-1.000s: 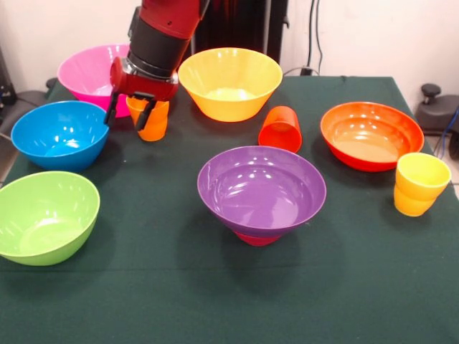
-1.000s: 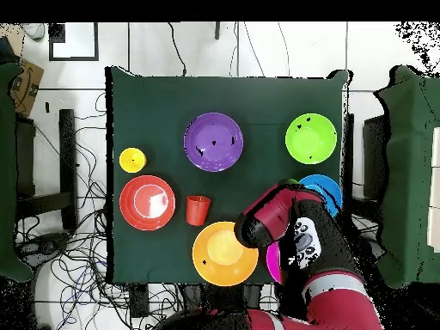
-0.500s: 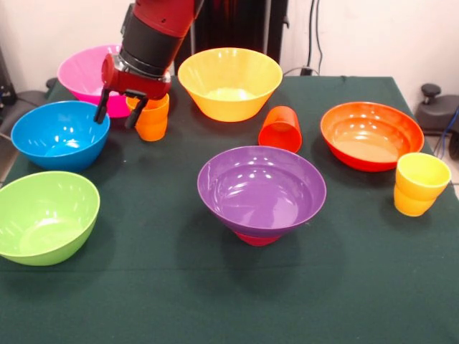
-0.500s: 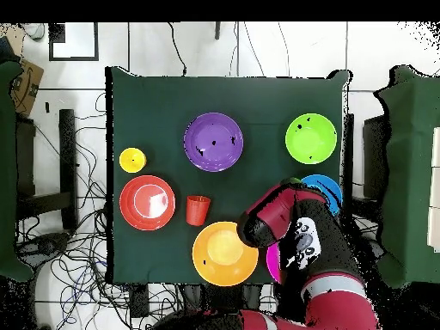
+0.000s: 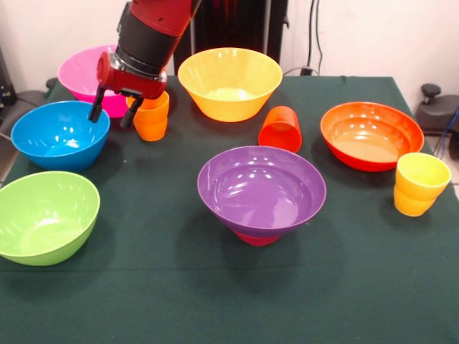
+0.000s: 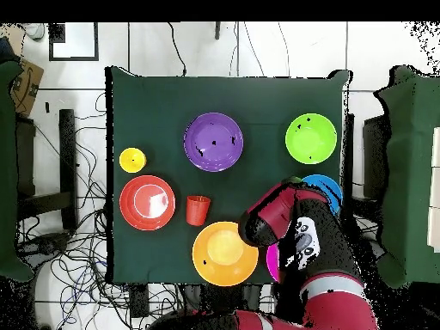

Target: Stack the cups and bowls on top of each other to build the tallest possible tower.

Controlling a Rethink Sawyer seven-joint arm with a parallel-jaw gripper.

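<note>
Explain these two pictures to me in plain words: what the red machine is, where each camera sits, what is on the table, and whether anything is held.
The red and black machine is a robot arm ending in a gripper with two dark fingers. One picture looks across the green table toward the robot; the other looks straight down from above, where the arm hides the gripper.

On the table stand bowls: pink, blue, green, yellow, orange-red, and a purple bowl resting on a small red one. There are three cups: an orange cup, a red-orange cup and a yellow cup.

The gripper is open beside the orange cup and holds nothing.
</note>
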